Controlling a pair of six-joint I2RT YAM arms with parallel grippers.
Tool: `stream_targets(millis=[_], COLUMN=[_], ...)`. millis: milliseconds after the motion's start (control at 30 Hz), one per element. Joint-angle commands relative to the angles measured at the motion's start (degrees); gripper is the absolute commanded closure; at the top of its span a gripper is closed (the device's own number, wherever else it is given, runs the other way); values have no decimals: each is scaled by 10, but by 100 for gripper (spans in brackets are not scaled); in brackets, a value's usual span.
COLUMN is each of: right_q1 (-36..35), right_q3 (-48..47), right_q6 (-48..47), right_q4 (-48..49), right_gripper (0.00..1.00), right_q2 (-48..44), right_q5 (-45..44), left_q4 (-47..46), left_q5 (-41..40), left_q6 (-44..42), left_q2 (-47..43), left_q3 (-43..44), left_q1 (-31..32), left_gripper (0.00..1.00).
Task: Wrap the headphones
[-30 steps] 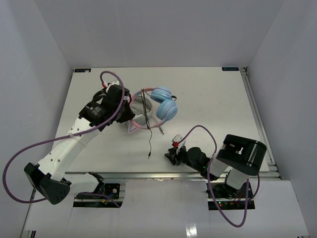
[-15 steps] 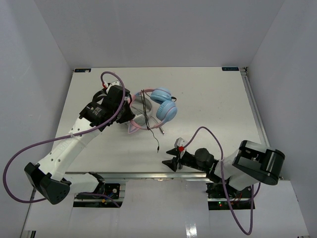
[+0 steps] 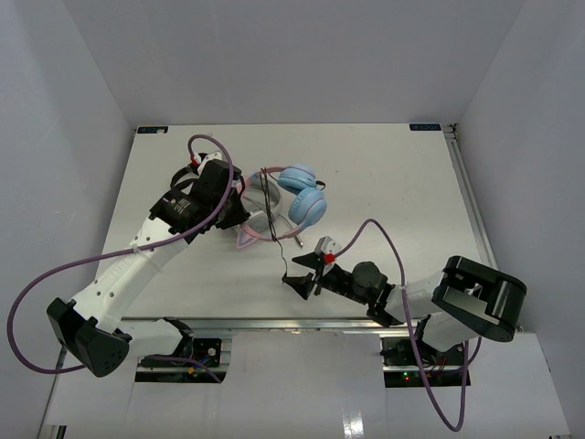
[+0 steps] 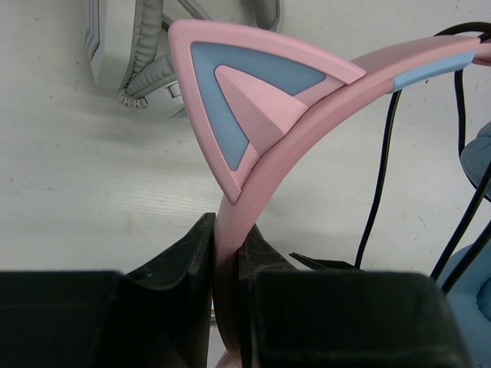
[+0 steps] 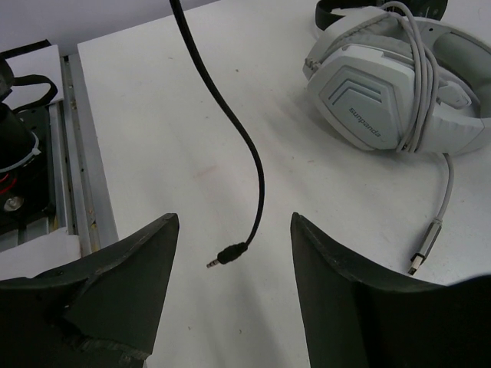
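Note:
The headphones (image 3: 303, 194) have a pink cat-eared headband (image 4: 253, 123), light blue ear cups and a thin dark cable (image 3: 277, 240). My left gripper (image 3: 239, 209) is shut on the headband (image 4: 228, 253) just below a cat ear. Some of the cable crosses the headband; its loose end trails toward the near edge. My right gripper (image 3: 297, 284) is open low over the table. The cable's jack plug (image 5: 230, 254) lies between its fingers (image 5: 146, 261), touching neither. A blue ear cup (image 4: 472, 314) shows at the left wrist view's right edge.
Grey-white headphones (image 5: 391, 92) with a wound grey cable and a USB plug (image 5: 424, 249) lie beside and partly under the pink ones (image 3: 260, 219). The table's near edge and metal rail (image 5: 73, 169) are close to my right gripper.
My right gripper has moved left along the near edge to the cable's end, and the plug now lies between its fingers. The cable's end has shifted slightly. The left gripper still holds the headband.

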State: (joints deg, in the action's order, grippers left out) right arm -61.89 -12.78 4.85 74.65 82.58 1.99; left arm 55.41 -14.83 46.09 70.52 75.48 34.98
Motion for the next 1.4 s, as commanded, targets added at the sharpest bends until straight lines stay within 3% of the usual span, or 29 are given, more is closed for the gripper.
stream_targets(millis=[0,333,500,1200,1367], right_q1=[-2,-1,3,14,14], right_q3=[-35,-75,-83,-63,-70], right_q6=[13,23,16,22,32], right_q4=[137,183,231,335,335], right_gripper=[33,38,55,55,62], right_q2=[42,132,175,190,191], right_q5=[-18,-17,-37,-35,-27], left_q4=[-41,-45,-48,-70,-74], left_q5=[10,22,28,35,35], left_q6=[10,10,9,11,11], left_q2=[-15,-13,-15,-9,-12], left_q3=[6,5,1,-26,-30], left_q1=[-2,-2,-2,-2,-2], left_gripper=[100,100,100,100,100])
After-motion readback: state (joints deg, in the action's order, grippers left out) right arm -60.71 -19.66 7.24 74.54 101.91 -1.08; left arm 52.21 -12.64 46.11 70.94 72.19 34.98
